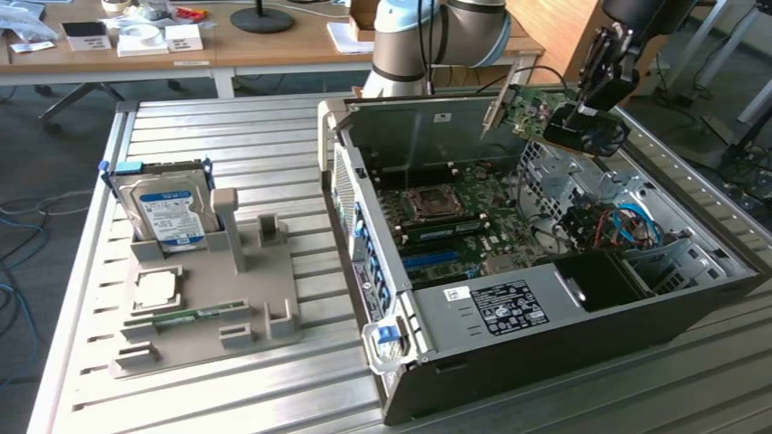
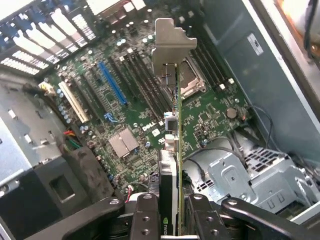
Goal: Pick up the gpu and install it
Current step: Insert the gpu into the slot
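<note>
tool (image 1: 581,125) clamped on gpu (image 1: 526,105) | held edge-on above mobo (image 2: 135,120) | bracket (image 2: 172,42) end clear of case (image 1: 543,334) walls

I'm looking across a ribbed aluminium worktable (image 1: 205,136), and daylight glares off its edge at the exterior view's left. Behind it stands a wooden desk (image 1: 277,52) on white legs. The desk carries small white boxes (image 1: 183,38) and a round black stand base (image 1: 262,20). At the exterior view's left I see grey floor (image 1: 54,154) with blue cables (image 1: 14,226) lying loose on it. Dark splayed legs (image 1: 75,98) sit beneath the desk.
</note>
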Tool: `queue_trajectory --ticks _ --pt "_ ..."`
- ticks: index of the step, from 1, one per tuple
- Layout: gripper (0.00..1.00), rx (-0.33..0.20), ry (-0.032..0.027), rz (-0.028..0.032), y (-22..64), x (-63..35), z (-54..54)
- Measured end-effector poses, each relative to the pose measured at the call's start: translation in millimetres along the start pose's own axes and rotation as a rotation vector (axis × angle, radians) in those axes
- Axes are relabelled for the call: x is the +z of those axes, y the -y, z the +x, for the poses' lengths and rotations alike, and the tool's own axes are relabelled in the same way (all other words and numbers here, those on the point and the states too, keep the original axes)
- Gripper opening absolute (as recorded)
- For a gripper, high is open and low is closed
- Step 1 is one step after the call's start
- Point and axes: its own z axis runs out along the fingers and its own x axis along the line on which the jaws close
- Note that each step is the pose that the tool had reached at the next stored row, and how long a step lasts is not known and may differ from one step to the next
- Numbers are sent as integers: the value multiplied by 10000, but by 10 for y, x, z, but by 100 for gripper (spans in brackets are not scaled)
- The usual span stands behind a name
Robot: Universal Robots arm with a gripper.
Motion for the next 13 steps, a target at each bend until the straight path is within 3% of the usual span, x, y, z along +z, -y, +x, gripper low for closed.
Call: queue_trajectory --ticks 13 --pt "27 -1822 -100 -41 0 2 0"
